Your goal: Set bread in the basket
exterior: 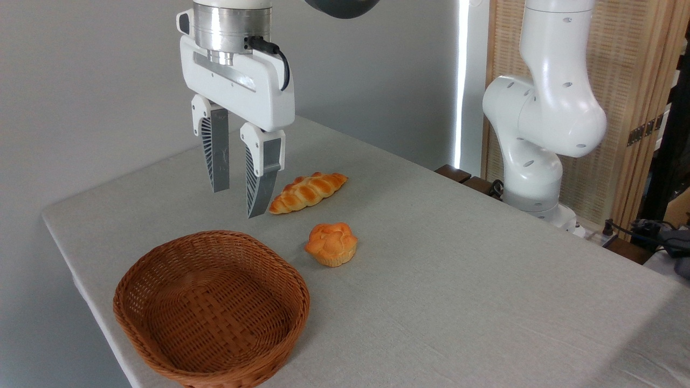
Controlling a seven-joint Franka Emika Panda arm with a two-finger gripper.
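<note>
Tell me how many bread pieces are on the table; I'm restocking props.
2: a braided loaf near the table's far edge, and a round bun just right of the basket. None looks hidden.

Basket [211, 310] front left on table [485, 302]; bun [331, 244] right; bread [308, 192] behind

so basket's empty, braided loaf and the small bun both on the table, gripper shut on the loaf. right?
Not quite: the gripper holds nothing. In the camera view its fingers hang open above the table, with the braided loaf lying on the cloth beside them. The rest stands: the basket is empty and the small bun sits on the table.
</note>
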